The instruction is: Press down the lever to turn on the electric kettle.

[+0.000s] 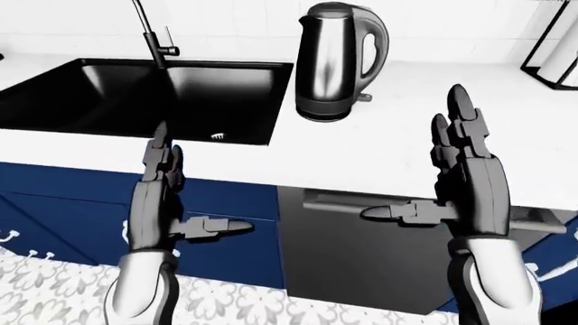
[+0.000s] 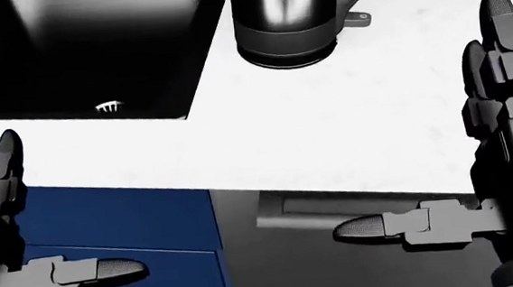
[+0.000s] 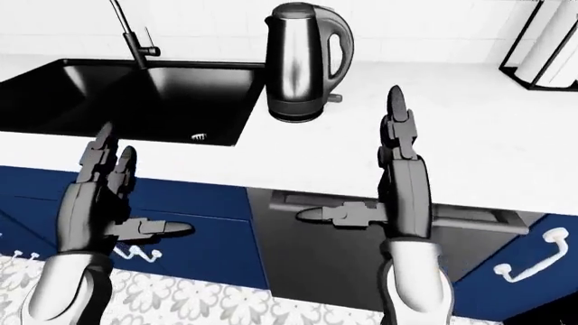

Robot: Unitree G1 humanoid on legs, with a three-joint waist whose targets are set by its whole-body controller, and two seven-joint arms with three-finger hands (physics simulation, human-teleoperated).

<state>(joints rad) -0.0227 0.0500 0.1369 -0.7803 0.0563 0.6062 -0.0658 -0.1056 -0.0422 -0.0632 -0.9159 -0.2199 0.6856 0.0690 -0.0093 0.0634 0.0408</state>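
A steel electric kettle (image 1: 336,61) with a dark base stands on the white counter (image 1: 388,145), right of the black sink (image 1: 144,98). Its small grey lever (image 1: 364,97) sticks out at the base on the right, under the handle; it also shows in the head view (image 2: 357,20). My left hand (image 1: 171,196) is open, fingers straight up, low on the left before the blue cabinets. My right hand (image 1: 434,176) is open, fingers up and thumb out to the left, below and right of the kettle, apart from it.
A black faucet (image 1: 152,34) rises behind the sink. A white boxy object with black edges stands at the top right of the counter. Below the counter edge are blue drawers (image 1: 81,210) and a dark dishwasher front (image 1: 361,250). Patterned floor shows bottom left.
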